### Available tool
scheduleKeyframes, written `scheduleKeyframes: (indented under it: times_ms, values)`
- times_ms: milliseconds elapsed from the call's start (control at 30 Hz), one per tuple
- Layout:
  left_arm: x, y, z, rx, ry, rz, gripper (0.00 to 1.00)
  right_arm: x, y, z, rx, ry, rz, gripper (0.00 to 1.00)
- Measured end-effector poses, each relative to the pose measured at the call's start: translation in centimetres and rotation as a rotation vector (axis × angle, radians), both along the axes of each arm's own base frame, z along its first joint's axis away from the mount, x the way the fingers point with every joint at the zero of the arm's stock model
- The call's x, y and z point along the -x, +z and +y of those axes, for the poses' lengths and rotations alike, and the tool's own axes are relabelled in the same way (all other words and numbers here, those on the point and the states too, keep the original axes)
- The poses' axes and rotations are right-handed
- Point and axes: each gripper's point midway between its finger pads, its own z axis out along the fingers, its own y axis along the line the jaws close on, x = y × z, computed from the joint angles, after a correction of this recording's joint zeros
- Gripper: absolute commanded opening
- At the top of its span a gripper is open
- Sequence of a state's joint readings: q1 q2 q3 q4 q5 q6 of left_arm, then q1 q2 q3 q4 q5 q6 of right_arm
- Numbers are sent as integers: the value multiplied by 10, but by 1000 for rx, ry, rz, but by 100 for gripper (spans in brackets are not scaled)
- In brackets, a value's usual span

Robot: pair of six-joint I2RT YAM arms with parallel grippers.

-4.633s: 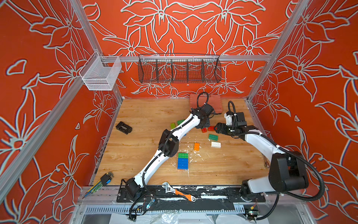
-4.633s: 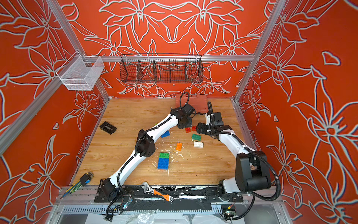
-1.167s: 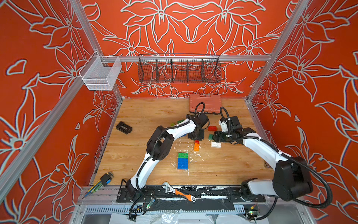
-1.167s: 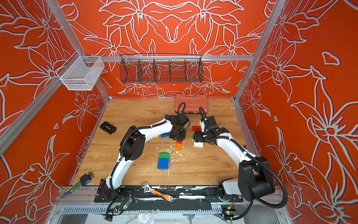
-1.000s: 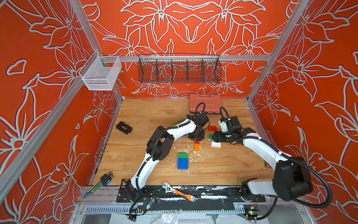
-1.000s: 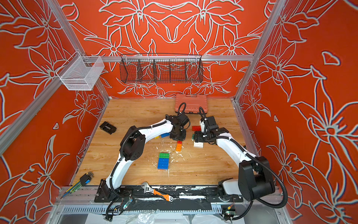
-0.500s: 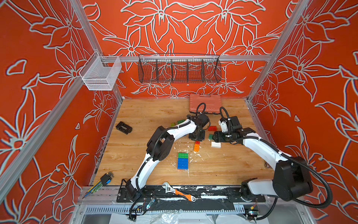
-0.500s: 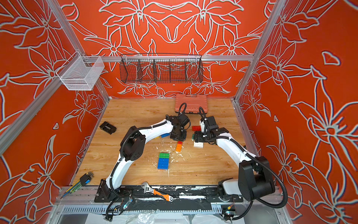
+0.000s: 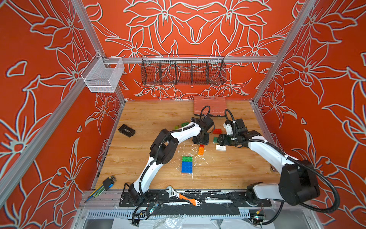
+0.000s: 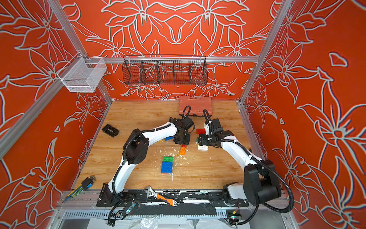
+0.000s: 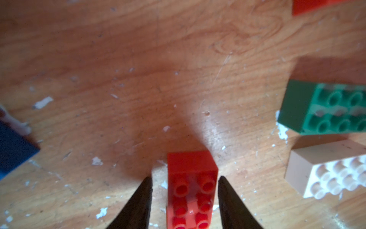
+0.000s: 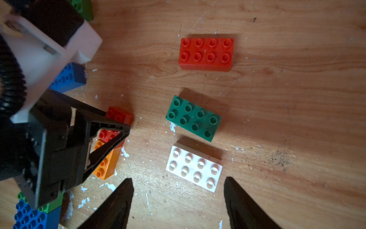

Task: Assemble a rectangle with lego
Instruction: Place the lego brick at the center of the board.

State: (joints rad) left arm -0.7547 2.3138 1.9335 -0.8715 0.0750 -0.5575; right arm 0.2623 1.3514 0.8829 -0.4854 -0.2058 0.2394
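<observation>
Indoors, wooden tabletop [image 9: 148,119], scattered lego [image 9: 186,164], floral walls [image 9: 188,29]

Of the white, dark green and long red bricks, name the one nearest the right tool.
The white brick, just ahead of the right tool; the others lie farther.

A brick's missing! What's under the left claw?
A red brick, between the open fingers of the left claw, against an orange brick. From above, the claw partly covers it.

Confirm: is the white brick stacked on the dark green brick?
No, the white brick lies beside the dark green brick, each with all its studs showing.
</observation>
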Motion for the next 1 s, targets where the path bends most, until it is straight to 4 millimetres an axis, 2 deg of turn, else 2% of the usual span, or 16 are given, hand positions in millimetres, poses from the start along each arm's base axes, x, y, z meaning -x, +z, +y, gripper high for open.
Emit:
scheduleKeyframes:
  times_ms: [367,467,1000]
  values:
    - [-1,8,0,-4,1,1,41,0,0,1,0,2,0,74]
    - [-1,10,-1,-2,0,-2,36,0,-1,1,0,2,2,74]
    - [2,10,2,-15,7,12,35,0,-3,1,2,5,9,74]
